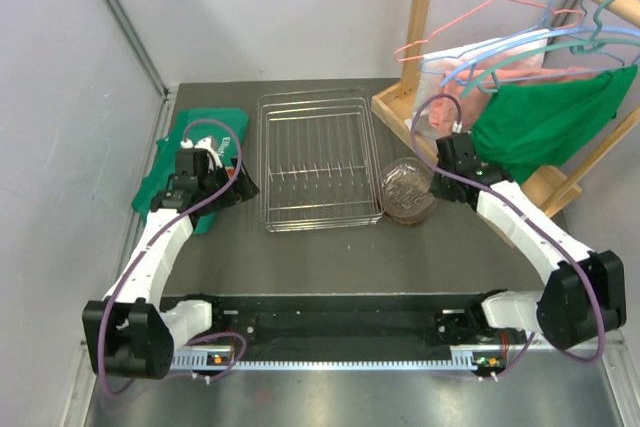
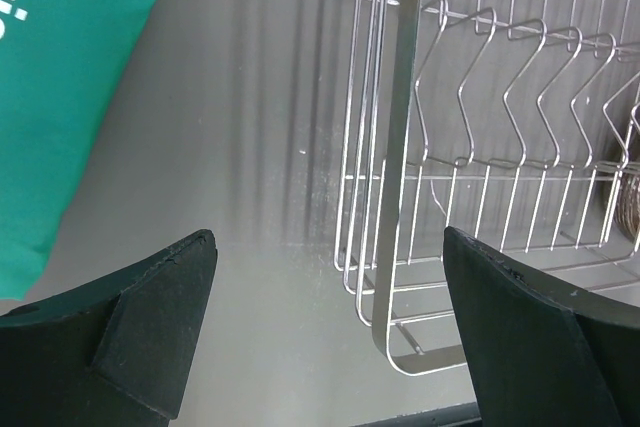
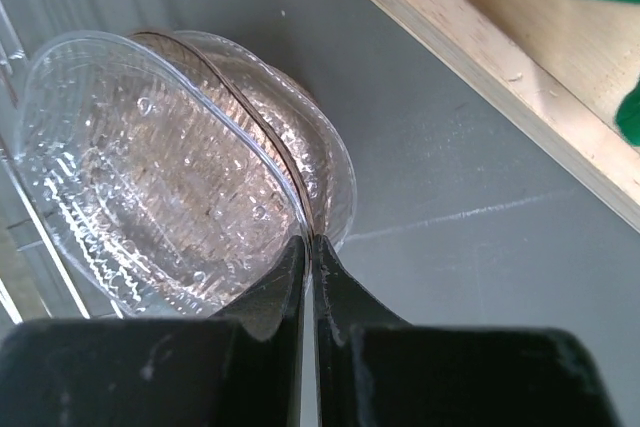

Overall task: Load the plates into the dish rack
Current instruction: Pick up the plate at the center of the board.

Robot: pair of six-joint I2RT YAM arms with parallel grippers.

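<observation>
Right gripper [image 3: 310,247] clamped on a plate's rim beside the dish rack [image 1: 318,159].
The jaws were fully shut on the rim of the tilted top plate [image 3: 150,177] of the stack of plates [image 1: 407,190], just off the rack's right edge mid-bench [image 1: 330,257]. A wooden stand [image 1: 405,107] with hangers and a green garment [image 1: 545,117] crowded the far right corner close behind. The left gripper [image 2: 328,242] hung wide open and empty between the rack's left rim and a green bag [image 1: 185,162].

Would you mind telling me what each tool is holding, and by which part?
The right tool pinches a plate by its rim; the left tool holds nothing.
</observation>
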